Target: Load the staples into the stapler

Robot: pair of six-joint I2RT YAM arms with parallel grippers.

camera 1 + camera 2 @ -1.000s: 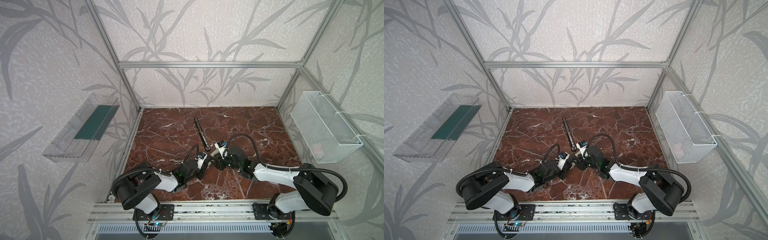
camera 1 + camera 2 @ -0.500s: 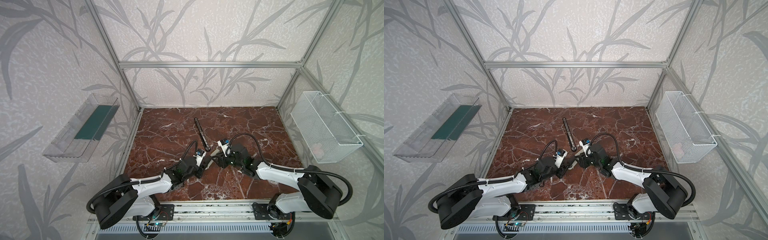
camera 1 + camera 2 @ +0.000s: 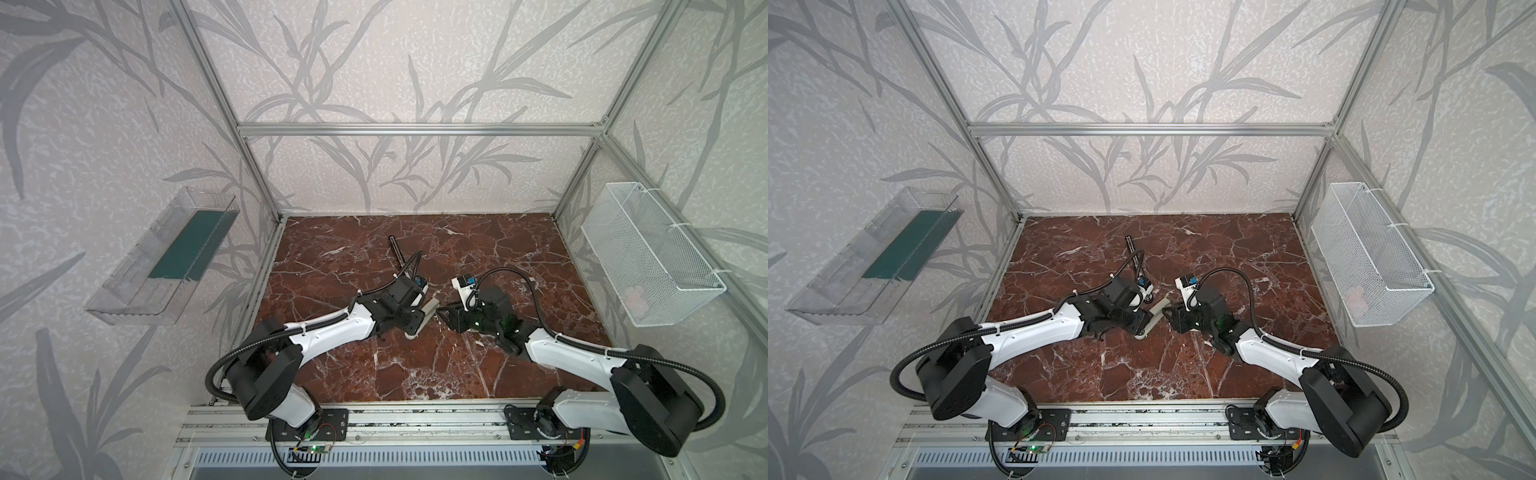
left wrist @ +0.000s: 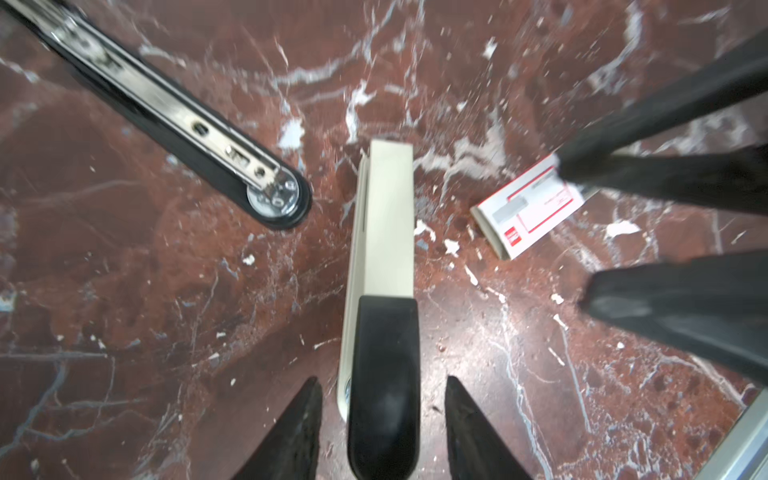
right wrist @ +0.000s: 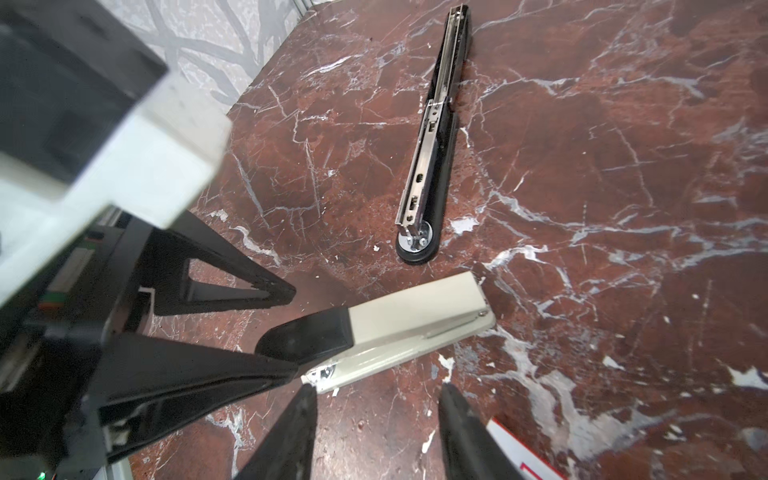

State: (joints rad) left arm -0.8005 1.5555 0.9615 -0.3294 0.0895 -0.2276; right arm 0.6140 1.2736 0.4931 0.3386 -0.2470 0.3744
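Fingers (image 4: 299, 432) straddling cream stapler (image 4: 384, 232), white box (image 4: 532, 208) nearby

The cream plastic stapler with a black cap (image 4: 384, 232) lies between the parted jaws of our left gripper (image 4: 382, 380), gaps each side. A long black-and-chrome opened stapler (image 4: 174, 120) and a small white red-printed box (image 4: 530, 210) flank it; our right gripper (image 5: 376, 387) crowds the box.

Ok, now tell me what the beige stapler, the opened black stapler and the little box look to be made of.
Beige stapler: smooth matte painted shell, probably metal, with a black plastic-looking cap. Black stapler: dark matte base, likely plastic, carrying a shiny steel-looking rail with bright reflections. Box: thin white cardboard, red print, folded edges.
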